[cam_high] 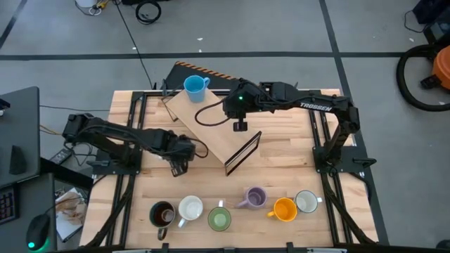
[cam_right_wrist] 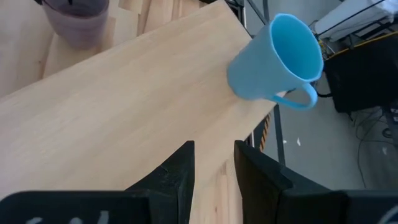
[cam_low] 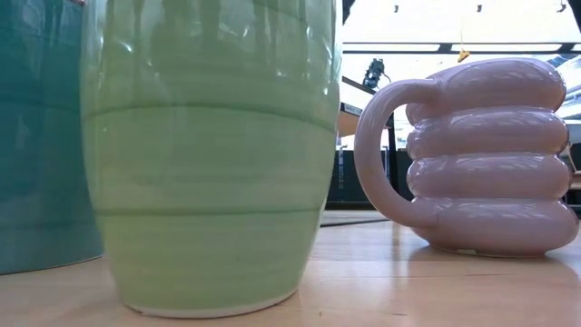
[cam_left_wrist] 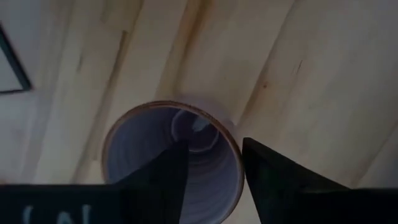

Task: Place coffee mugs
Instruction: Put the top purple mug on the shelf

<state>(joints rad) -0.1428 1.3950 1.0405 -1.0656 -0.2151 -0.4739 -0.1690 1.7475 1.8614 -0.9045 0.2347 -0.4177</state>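
A lilac mug (cam_left_wrist: 155, 155) stands on the table left of a slanted wooden board (cam_high: 211, 123). It also shows in the right wrist view (cam_right_wrist: 78, 18). My left gripper (cam_left_wrist: 214, 146) is over it and open, with one finger inside the mug and one outside. In the high view my left gripper (cam_high: 176, 165) hides the mug. A blue mug (cam_high: 195, 87) stands on its base on the board's far corner and also shows in the right wrist view (cam_right_wrist: 273, 56). My right gripper (cam_right_wrist: 214, 146) is slightly open and empty above the board's middle (cam_high: 240, 125). My left gripper comes at the lilac mug from above, pointing down. One finger (cam_left_wrist: 168, 180) is inside the mug, clear of the wall. The other finger (cam_left_wrist: 273, 180) is just outside the rim (cam_left_wrist: 238, 158). I cannot tell whether that finger touches the wall.
Several mugs stand in a row along the near edge: dark brown (cam_high: 163, 213), white (cam_high: 190, 208), green (cam_high: 219, 219), ribbed lilac (cam_high: 254, 197), orange (cam_high: 284, 209) and white (cam_high: 306, 202). A black cable (cam_high: 207, 112) loops over the board. The board's near end has a dark edge (cam_high: 242, 153).
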